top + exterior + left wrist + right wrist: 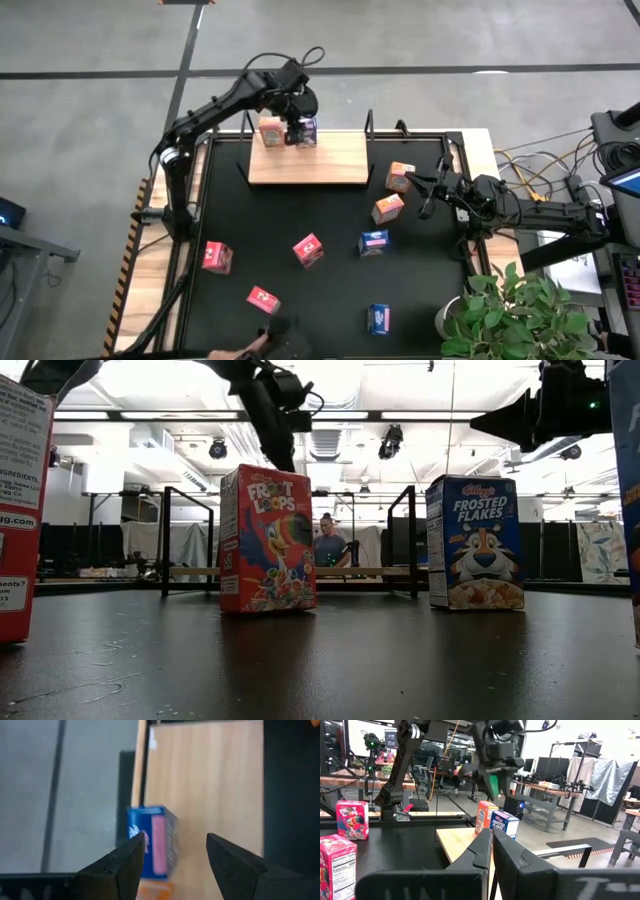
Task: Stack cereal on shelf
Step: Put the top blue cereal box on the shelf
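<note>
The shelf (308,160) is a light-wood board with black posts, lying at the far side of the black mat. An orange cereal box (269,130) and a blue one (307,131) stand side by side on its far left part. My left gripper (296,127) hovers open just above them. In the left wrist view its fingers (131,865) stand apart over the blue box (152,842), clear of it. The right wrist view shows that gripper (481,779) raised above both boxes (504,826). My right gripper (430,197) is shut and level at the mat's right side.
Loose boxes stand on the mat: two orange (400,176) (388,208), two blue (373,242) (378,318), three red (217,256) (308,249) (264,299). A potted plant (515,310) is at the near right corner. Most of the shelf board's near and right part is bare wood.
</note>
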You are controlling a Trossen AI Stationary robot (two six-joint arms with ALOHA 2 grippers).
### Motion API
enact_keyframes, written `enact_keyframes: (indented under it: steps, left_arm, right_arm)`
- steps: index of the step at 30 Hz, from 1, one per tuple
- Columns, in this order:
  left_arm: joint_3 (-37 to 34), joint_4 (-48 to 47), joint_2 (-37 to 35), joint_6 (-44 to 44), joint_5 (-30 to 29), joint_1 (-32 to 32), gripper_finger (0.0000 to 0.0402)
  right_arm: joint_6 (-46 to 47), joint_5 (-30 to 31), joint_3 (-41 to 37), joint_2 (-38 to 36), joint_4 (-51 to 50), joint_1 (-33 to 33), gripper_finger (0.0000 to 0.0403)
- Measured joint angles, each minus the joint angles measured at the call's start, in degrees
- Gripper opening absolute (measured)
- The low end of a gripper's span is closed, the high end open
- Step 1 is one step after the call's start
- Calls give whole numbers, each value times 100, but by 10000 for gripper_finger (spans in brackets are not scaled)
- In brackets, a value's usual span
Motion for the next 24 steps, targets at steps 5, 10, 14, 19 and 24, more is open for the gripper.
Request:
enact_keyframes:
  steps: [5, 10, 14, 19, 24]
  left_arm:
    - [94, -509, -9, -73, -69, -113, 173]
    - [-229, -517, -7, -30, -599, -104, 140]
    - [-523, -549, -7, -5, -617, -70, 109]
    - [-843, -388, -4, 93, -623, -44, 75]
    - [-938, 23, -2, 120, -684, -14, 54]
  right_arm:
    - [46, 0, 0, 0, 0, -1, 9]
    - [111, -1, 0, 0, -2, -1, 9]
    - [107, 0, 0, 0, -2, -2, 9]
    - [102, -1, 0, 0, -2, 1, 9]
    - [41, 0, 0, 0, -2, 1, 9]
